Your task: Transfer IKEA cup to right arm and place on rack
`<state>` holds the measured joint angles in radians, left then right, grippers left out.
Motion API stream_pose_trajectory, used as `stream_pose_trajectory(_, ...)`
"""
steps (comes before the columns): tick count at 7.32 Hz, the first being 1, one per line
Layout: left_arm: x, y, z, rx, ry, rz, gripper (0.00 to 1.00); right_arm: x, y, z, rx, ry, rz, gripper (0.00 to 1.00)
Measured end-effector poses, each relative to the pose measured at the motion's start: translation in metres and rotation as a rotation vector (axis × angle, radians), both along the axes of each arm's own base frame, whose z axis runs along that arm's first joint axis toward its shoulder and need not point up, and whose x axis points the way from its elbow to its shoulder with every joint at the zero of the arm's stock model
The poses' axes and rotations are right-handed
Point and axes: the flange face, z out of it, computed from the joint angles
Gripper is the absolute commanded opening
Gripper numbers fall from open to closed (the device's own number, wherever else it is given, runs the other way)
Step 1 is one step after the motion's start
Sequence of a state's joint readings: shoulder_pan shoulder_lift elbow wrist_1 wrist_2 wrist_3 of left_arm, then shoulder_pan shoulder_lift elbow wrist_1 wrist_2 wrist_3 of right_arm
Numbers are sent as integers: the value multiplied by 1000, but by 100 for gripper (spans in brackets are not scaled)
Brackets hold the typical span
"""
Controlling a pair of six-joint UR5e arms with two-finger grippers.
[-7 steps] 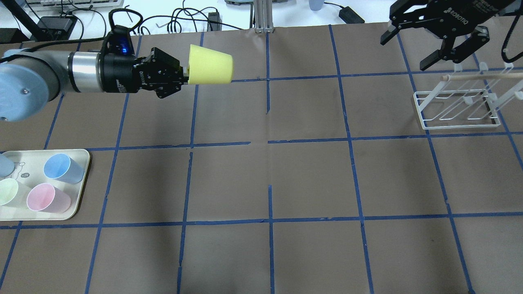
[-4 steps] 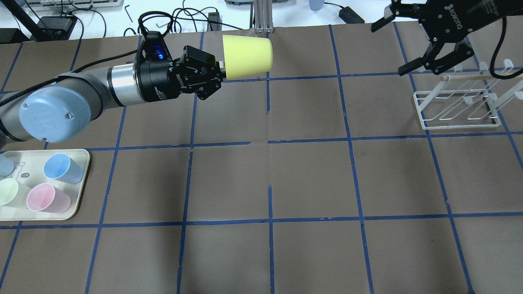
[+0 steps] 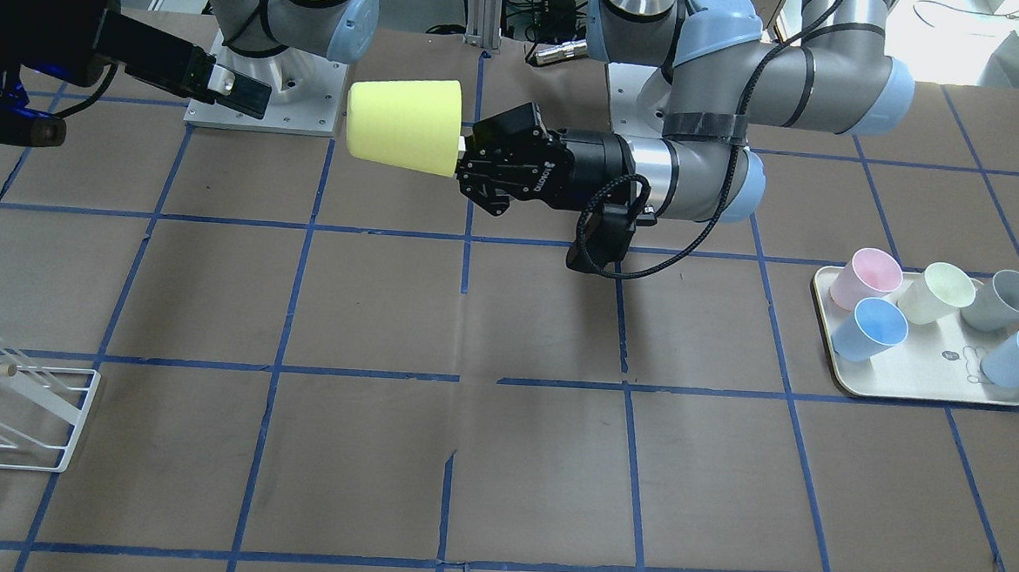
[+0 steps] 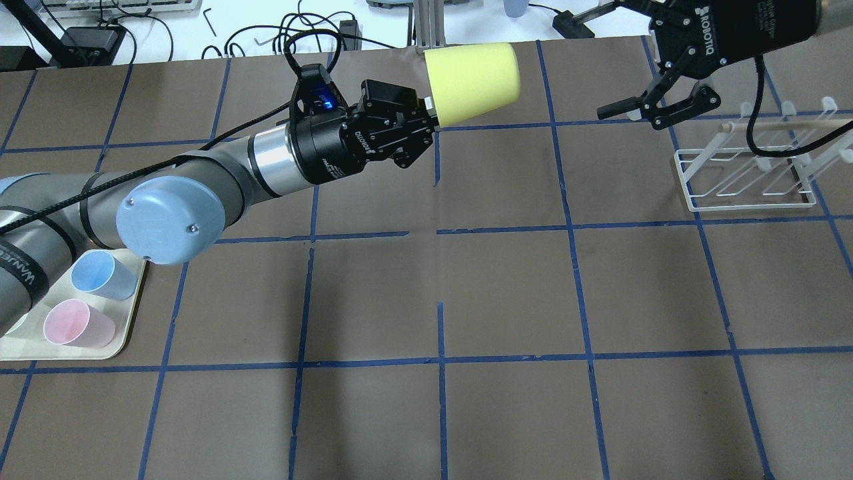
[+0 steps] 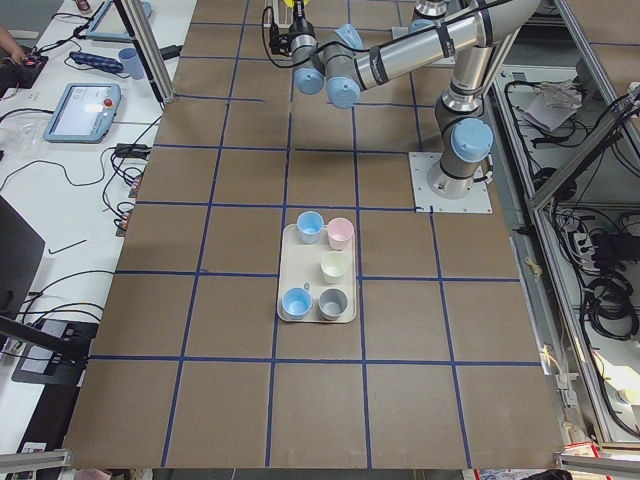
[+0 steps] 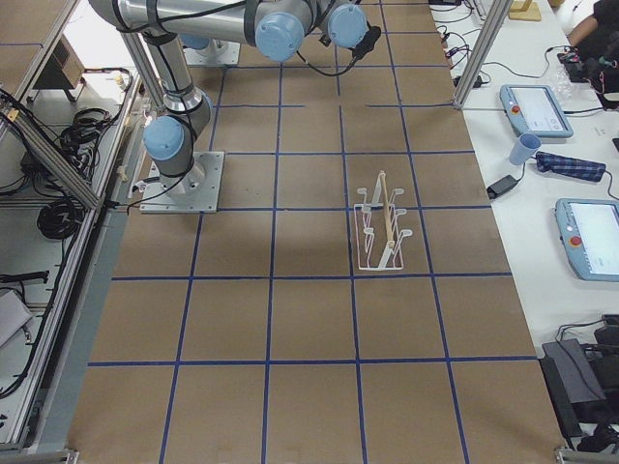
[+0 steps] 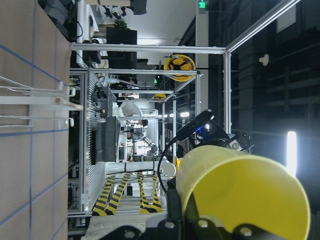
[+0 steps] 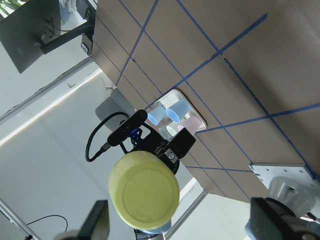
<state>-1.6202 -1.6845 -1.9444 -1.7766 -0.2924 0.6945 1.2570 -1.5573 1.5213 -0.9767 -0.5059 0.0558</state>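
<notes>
cups (image 4: 100,277) in blue and pink sit on the cream tray (image 4: 130,337), far behind the left jaws and low down on the tabletop (image 4: 506,287). next comes the left arm (image 4: 200,180), reaching out flat above the tabletop. its jaws are closed on the open rim of the ikea cup (image 4: 473,83), so the yellow cup sticks out in front of them, lying sideways in the air, with its bottom end pointing at the right arm (image 4: 760,27). the right jaws are spread wide with nothing in them. the cup is out in front of them, well apart, not between them. the rack (image 4: 746,193) stands lower down, off to the side of the right jaws, with no cup on it. so the pick-up looks done. the hand-over and the placing on the rack are left, i think.
</notes>
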Motion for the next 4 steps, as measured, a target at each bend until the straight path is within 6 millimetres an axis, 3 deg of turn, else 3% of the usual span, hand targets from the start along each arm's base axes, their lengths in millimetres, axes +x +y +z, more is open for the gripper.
stream_pose_trajectory(4,-28,18,11,-15,34,-35,0,17,3,-5,50,-101,-35,100)
